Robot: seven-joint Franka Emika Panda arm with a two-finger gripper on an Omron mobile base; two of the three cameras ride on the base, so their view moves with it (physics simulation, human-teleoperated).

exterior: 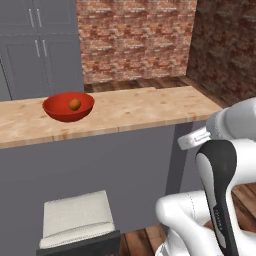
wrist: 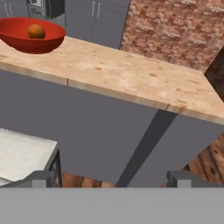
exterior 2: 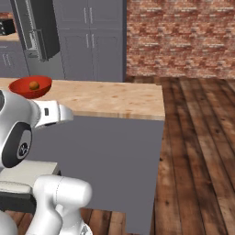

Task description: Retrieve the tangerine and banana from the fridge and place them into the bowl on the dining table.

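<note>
Sitting in the red bowl (exterior: 68, 106) on the table's (exterior: 145, 107) left end, the tangerine (exterior: 74, 104) rests; the hand (wrist: 113, 178) spreads wide, empty.

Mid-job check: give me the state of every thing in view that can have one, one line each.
Small round orange tangerine: inside the bowl.
Wide shallow glossy red bowl: upright on the table, holding the tangerine alone, no banana.
Long light wooden dining table: carries the bowl near one end.
Tall dark grey fridge: door looks open, too far to be sure.
Pincer: open, nothing held, away from the bowl.
</note>
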